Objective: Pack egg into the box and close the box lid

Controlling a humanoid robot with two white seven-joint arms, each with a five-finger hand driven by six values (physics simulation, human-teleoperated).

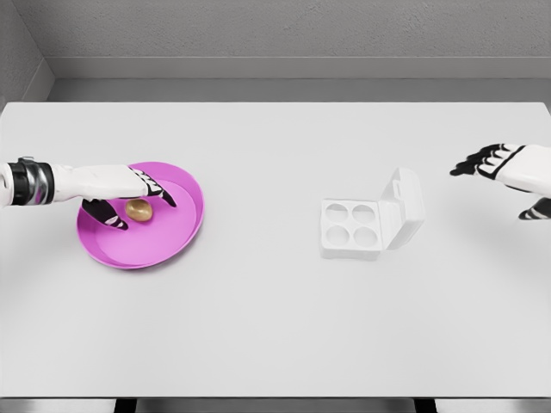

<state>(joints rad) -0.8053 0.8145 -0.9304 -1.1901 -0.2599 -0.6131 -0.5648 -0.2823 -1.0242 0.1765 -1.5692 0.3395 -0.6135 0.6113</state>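
A brown egg (pixel 139 209) lies in a pink plate (pixel 176 237) at the table's left. My left hand (pixel 136 202) reaches over the plate from the left, its fingers spread around the egg, thumb below and fingers above, not closed on it. A white egg box (pixel 351 229) with several round cups sits right of centre, its lid (pixel 406 206) standing open on the right side. My right hand (pixel 495 168) hovers at the far right edge, fingers relaxed and holding nothing, well clear of the box.
The white table (pixel 275 327) spans the whole view, with a grey wall behind its far edge. Nothing else stands on it between the plate and the box.
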